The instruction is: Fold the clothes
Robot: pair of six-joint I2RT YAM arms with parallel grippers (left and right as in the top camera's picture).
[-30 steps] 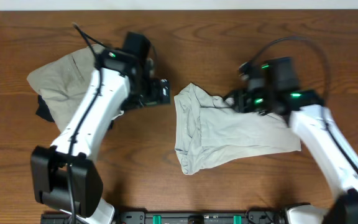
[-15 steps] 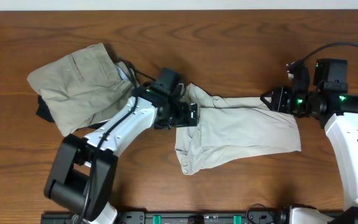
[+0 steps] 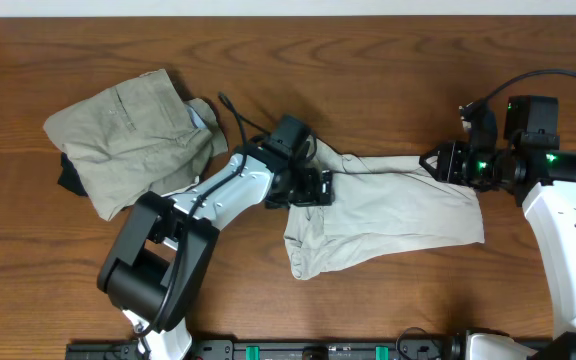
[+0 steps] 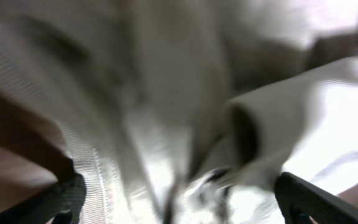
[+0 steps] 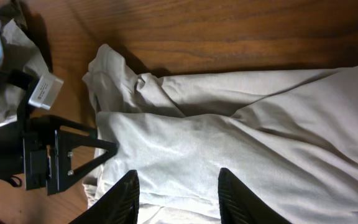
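The clothes are several garments on the wooden table. A pale cream one [image 3: 398,215] lies stretched across the middle, and a khaki one [image 3: 118,135] is heaped at the left. My left gripper [image 3: 313,187] is over the cream garment's left end, jaws wide open. In the blurred left wrist view, cream cloth [image 4: 166,93] fills the frame between the fingers [image 4: 67,198]. My right gripper [image 3: 436,162] is at the garment's upper right corner. Its jaws [image 5: 178,174] stand partly apart over smooth cream fabric [image 5: 260,124], and I see no pinched fold.
A dark piece of cloth [image 3: 68,178] pokes out from under the khaki heap. The left arm's black frame [image 5: 48,155] shows at the left of the right wrist view. The arm bases' black rail [image 3: 318,351] runs along the table's near edge.
The left arm swung from the khaki heap to the cream garment's left end and edged further right. The right arm moved right over the cream garment, then it held still.
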